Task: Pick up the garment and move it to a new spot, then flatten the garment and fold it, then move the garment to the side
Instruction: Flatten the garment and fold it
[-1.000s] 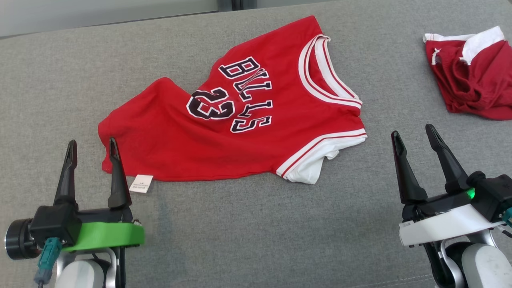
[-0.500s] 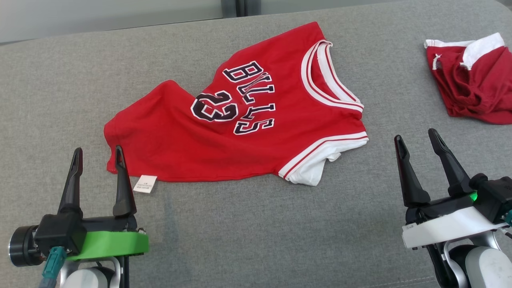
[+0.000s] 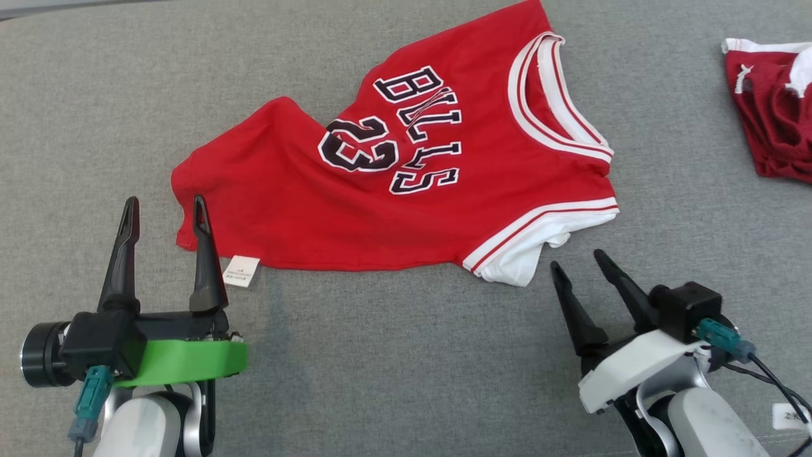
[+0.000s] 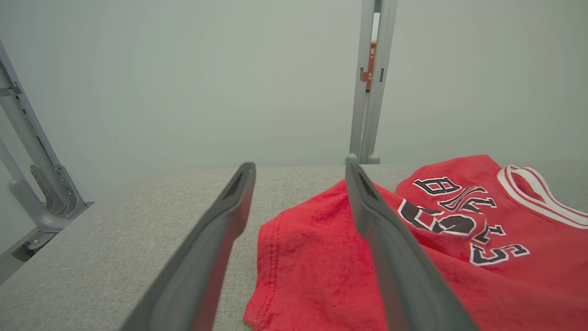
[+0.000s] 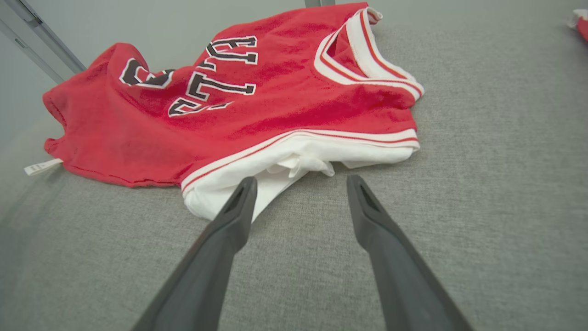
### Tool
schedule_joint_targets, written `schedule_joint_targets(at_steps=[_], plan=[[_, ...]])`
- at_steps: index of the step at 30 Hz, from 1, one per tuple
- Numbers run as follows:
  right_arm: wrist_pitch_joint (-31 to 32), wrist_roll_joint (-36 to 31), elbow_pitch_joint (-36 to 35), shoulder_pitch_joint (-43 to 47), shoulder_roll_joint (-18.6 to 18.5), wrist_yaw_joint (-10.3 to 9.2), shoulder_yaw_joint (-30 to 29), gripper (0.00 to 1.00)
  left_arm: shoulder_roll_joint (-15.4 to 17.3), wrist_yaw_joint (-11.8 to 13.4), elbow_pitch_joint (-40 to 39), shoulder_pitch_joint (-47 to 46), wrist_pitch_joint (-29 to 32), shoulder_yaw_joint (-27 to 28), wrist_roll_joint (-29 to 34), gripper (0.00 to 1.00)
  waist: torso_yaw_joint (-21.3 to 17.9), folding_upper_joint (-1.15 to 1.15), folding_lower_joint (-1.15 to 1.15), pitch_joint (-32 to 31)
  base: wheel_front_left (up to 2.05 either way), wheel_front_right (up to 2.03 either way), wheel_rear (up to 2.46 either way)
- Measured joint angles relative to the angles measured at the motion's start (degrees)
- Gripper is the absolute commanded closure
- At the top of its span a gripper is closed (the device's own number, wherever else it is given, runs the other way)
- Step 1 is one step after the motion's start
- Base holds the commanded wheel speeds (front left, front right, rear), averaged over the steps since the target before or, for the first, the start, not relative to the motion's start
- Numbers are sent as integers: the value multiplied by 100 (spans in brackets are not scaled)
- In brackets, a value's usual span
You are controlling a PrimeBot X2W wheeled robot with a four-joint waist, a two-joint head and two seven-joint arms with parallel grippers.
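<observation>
The garment (image 3: 406, 184) is a red jersey with white trim, "BULLS 23" in black letters, lying rumpled on the grey cushion (image 3: 406, 368). My left gripper (image 3: 166, 206) stands open at the jersey's bottom hem corner, near its white label (image 3: 242, 270); in the left wrist view the garment (image 4: 441, 257) lies under the right finger (image 4: 390, 248) of the left gripper (image 4: 298, 172). My right gripper (image 3: 577, 260) is open just short of the white sleeve edge (image 3: 526, 260). In the right wrist view the right gripper (image 5: 301, 181) points at the garment (image 5: 239, 105), its white sleeve fold (image 5: 285, 165) closest.
A second red and white piece of clothing (image 3: 774, 114) lies crumpled at the far right of the cushion. A metal post (image 4: 370, 82) and a pale wall stand behind the cushion's far edge. Bare grey fabric spreads in front of the jersey.
The camera has tilted, shifting the whole picture. My right gripper has moved left and down toward the jersey's white sleeve. The left gripper has stayed near the hem corner. Both stay open.
</observation>
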Motion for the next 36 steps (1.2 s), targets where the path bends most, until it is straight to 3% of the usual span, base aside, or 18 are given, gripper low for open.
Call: schedule_joint_targets(at_steps=[8, 9, 10, 11, 15, 22, 31, 32, 33, 36], plan=[[-218, 261, 1365, -865, 97, 0, 476, 0, -65, -86, 100, -253, -20, -67, 43, 0, 224, 0, 0, 244, 0, 0, 0], [-232, 321, 1458, -940, 93, -1, 538, 43, -66, -99, 113, -268, -22, -71, 51, 0, 243, 0, 0, 259, 0, 0, 0], [-266, 367, 1523, -989, 90, -1, 584, 93, -68, -101, 125, -276, -22, -73, 56, 0, 257, 0, 0, 269, 0, 0, 0], [-307, 407, 1560, -1012, 82, -1, 606, 100, -68, -105, 136, -277, -23, -71, 57, 0, 261, 0, 0, 271, 0, 0, 0], [-556, 565, 1532, -903, 74, 0, 558, 100, -88, -133, 155, -286, -24, -98, 71, 0, 235, 0, 0, 231, 0, 0, 0], [-861, 577, 617, -113, 272, -1, 77, 100, -79, -151, 140, -266, -42, -73, 101, 0, 41, 0, 0, 174, 0, 0, 0], [-553, 559, -66, 907, 630, -1, -142, 97, -8, -152, 97, -254, -48, -53, 115, 0, -187, 0, 0, 175, 0, 0, 0], [-426, 593, -57, 975, 650, -1, -89, 69, -9, -151, 93, -248, -48, -60, 118, 0, -200, 0, 0, 177, 0, 0, 0], [-377, 599, -71, 1016, 666, -1, -33, 0, -9, -149, 89, -240, -48, -66, 120, 0, -212, 0, 0, 175, 0, 0, 0], [-409, 500, -291, 1024, 684, -1, 67, 0, -7, -120, 78, -196, -30, -67, 124, 0, -240, 0, 0, 155, 0, 0, 0]])
